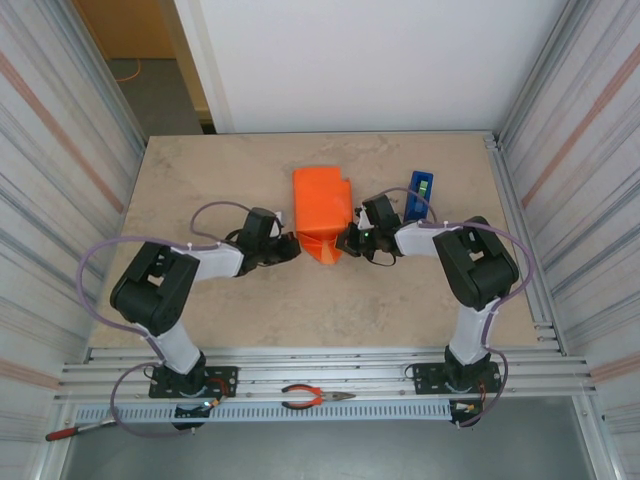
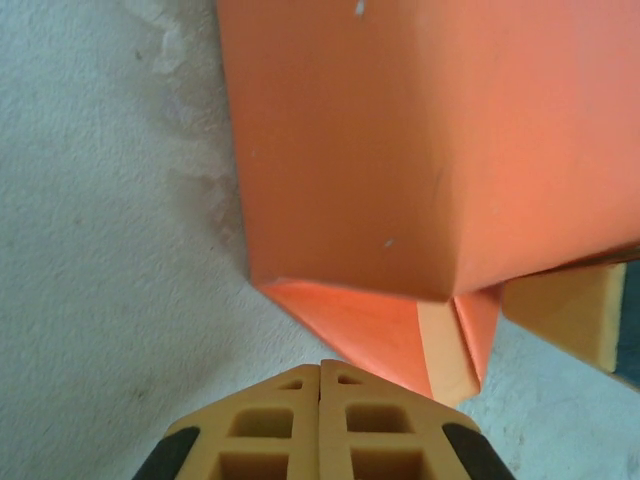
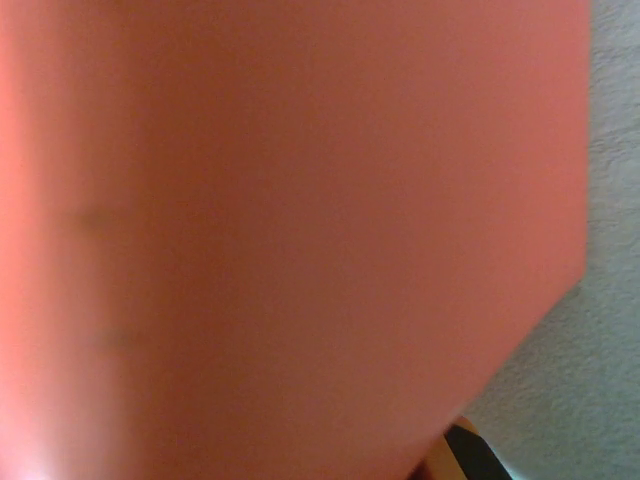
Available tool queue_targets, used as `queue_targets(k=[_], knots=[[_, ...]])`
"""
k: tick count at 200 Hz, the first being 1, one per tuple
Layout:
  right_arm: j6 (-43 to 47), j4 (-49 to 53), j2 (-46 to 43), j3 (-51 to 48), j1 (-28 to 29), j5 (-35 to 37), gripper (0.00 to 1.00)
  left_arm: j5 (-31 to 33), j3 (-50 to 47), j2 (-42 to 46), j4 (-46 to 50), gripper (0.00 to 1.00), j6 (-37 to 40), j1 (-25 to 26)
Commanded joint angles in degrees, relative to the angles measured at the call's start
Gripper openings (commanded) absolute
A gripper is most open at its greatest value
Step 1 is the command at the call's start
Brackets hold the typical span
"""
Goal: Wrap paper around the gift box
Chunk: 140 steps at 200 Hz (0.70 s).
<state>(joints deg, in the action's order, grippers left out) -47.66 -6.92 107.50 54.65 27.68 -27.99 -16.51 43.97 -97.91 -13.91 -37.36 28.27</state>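
Beige stone-look surface (image 1: 220, 180): the gift box, a compact orange block (image 1: 320, 200), is seen mid-surface toward the far side, covered in thin bright orange paper (image 2: 420, 150).
Pointed near-end flap (image 2: 370, 330): spring-back is feared if released.
Left gripper (image 2: 320, 385): pressed together, empty, just beside the flap; the box could be shoved.
Right gripper (image 1: 347, 240): closed at the flap's right side; whether paper is pinched cannot be told, and a tear is risked.
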Motion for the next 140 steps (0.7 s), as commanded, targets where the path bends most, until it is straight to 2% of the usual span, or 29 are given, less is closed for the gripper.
queue_targets(k=[1,113,140], knots=[[-1.2,-1.4,1.9,1.8,0.0,0.9,0.0,1.1,2.1,-1.3,-1.7,0.0,0.2,0.6],[-1.1,-2.0,3.0,0.0,-0.3,0.6,0.0,3.6,5.4,-7.1,-2.5,0.0,1.7,0.7],[-1.1,-1.5,2.0,0.5,-0.6,-0.1,0.0,2.9,4.1,-5.1,-3.1,0.0,1.9,0.8]])
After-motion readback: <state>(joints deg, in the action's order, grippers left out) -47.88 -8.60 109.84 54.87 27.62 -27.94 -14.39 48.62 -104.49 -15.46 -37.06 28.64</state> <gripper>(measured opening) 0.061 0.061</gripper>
